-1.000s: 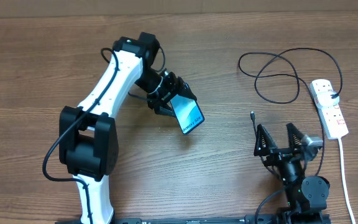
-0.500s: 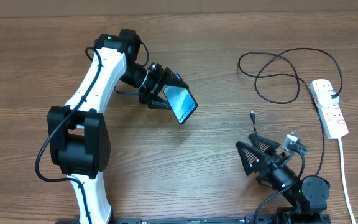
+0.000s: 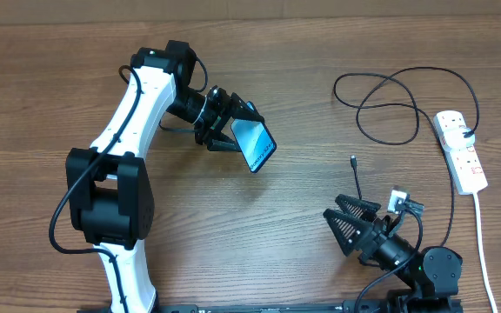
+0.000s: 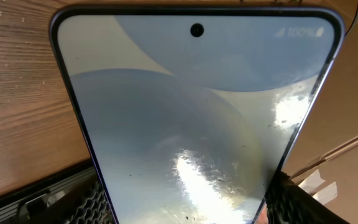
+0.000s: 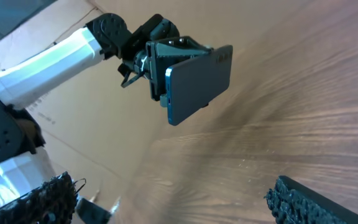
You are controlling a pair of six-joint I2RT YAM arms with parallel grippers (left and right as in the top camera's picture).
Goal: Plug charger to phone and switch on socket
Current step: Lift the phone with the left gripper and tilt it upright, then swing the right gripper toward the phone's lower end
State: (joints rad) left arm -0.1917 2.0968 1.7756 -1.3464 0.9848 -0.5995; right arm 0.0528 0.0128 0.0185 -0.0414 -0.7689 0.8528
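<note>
Left pincer clamping phone, lower edge cropped in wrist view

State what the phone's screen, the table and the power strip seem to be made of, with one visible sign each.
Phone: probably glass, glossy; bright glare on its screen. Table: wood or wood-look laminate, matt; grain lines run across it. Power strip: likely moulded plastic, smooth white shell.

Blue-teal phone, black charger, white socket, brown wood-grain table.
</note>
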